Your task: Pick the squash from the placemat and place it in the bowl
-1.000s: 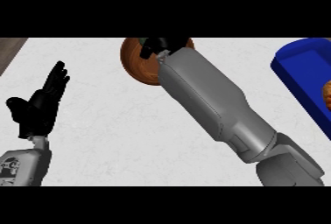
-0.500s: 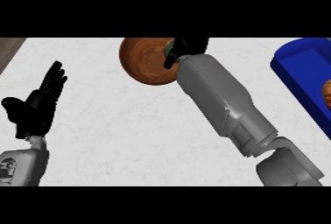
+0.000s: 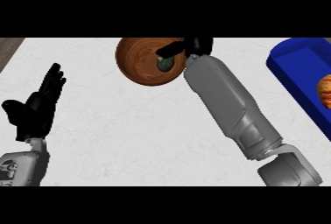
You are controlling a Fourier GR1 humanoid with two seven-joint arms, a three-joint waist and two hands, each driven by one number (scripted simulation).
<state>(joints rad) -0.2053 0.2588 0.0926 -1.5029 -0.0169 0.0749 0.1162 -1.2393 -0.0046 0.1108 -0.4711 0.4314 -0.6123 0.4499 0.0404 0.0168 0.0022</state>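
Now squash inside bowl, near rim.

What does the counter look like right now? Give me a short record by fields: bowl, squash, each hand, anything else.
bowl: brown wooden bowl at the counter's far edge
squash: dark green squash inside the bowl, at its right side
right hand: right hand at the bowl's right rim, a finger over the squash; grip unclear
left hand: left hand open, resting at the view's left
other: blue container at right, holding an orange item

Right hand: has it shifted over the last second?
Yes. The right hand moved rightward across the bowl, uncovering the squash inside.
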